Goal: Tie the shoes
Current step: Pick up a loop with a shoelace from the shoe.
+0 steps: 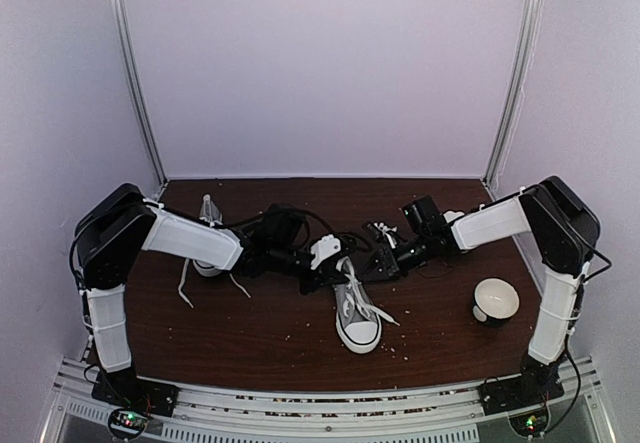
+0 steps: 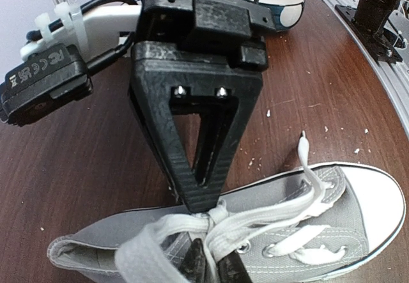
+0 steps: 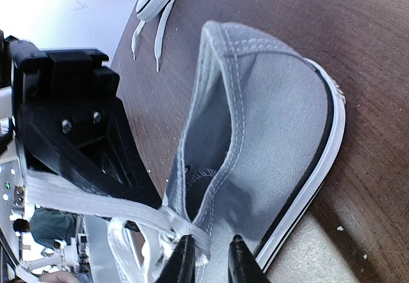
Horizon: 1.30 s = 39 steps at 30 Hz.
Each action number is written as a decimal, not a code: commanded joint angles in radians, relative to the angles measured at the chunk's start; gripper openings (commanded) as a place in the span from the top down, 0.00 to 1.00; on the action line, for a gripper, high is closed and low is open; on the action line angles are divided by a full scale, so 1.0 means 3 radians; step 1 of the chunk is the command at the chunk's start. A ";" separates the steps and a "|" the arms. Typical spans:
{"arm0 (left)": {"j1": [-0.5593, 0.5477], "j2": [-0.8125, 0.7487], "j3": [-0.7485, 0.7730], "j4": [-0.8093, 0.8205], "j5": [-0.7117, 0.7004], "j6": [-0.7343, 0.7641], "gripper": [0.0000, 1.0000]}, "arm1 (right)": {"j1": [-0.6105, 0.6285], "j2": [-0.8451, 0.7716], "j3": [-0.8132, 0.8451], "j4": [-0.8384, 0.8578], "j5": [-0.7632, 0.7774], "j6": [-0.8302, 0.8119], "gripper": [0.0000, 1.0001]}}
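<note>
With left gripper [image 2: 213, 267] clamped on the laces [image 2: 255, 222] and right gripper [image 3: 206, 264] almost closed, hold unclear, pull evenly, keeping the shoe [image 3: 275, 136] flat

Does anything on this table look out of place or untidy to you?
Yes. Pale crumbs are scattered over the dark table, and a bowl stands on the right side, unrelated to shoe tying. The shoe at the far left has its laces trailing loose.
</note>
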 commanded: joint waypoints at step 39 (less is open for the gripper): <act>0.0010 -0.0042 0.0121 -0.0101 -0.0035 -0.0005 0.87 | -0.0039 0.0126 -0.0074 0.0438 -0.0341 0.0187 0.76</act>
